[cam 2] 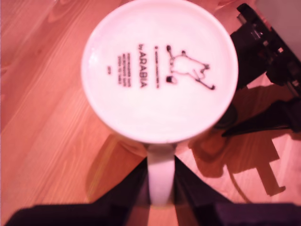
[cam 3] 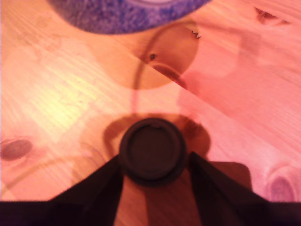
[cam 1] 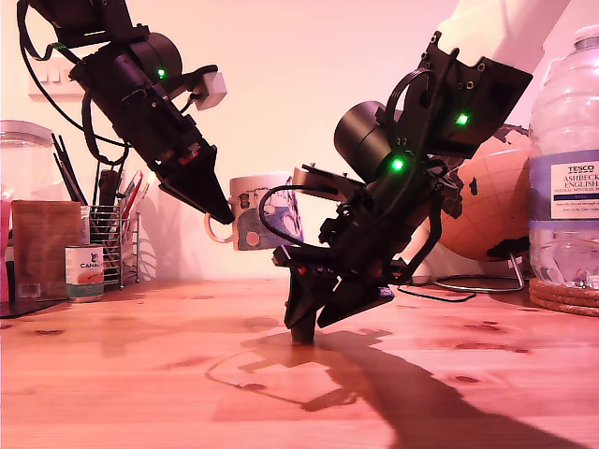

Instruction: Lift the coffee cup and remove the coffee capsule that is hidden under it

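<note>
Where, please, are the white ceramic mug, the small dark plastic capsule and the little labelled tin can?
white ceramic mug (cam 2: 157,70): first wrist view, on its printed underside.
small dark plastic capsule (cam 3: 151,150): second wrist view, on its round top face.
little labelled tin can (cam 1: 84,271): exterior view, on its label.

White coffee cup (cam 2: 160,70) lifted, upturned, dark coffee capsule (cam 3: 151,150) seemingly on table

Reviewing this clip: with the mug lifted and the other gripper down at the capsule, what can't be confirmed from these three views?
- Coffee capsule, exterior view: mostly hidden behind my second gripper.
- Whether my second gripper actually touches the capsule: second wrist view is blurred there.
- Coffee cup, exterior view: partly covered by both arms.
- Cup handle, first wrist view: its lower end is hidden between my first gripper's fingers.
- Small base print: too small.
</note>
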Controlling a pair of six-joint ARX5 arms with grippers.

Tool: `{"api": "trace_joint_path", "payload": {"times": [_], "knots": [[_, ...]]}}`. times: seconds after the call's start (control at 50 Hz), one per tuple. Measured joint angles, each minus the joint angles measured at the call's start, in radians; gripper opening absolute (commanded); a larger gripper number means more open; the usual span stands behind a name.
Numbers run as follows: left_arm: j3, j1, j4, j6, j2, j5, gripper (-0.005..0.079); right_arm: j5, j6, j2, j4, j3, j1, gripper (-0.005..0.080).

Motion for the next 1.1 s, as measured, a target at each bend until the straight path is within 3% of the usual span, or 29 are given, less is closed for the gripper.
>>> {"api": "trace_joint_path", "payload": {"times": [0.1,0.16,0.66,1.1], "knots": [[0.0,0.0,0.0,0.0,0.0,0.0,-0.0024,-0.016,0.0,0.0,0.0,0.0,0.0,0.0105],[0.0,0.0,0.0,0.0,0.0,0.0,-0.0024,-0.016,0.0,0.0,0.001,0.0,0.0,0.0066],[0.0,0.0,0.0,-0.001,0.0,-0.002,-0.0024,0.037,0.001,-0.018,-0.019,0.0,-0.017,0.0115],[0.0,0.0,0.002,-0.001,0.0,-0.002,-0.0024,0.068,-0.001,-0.049,-0.102,0.0,-0.126,0.0115]]}}
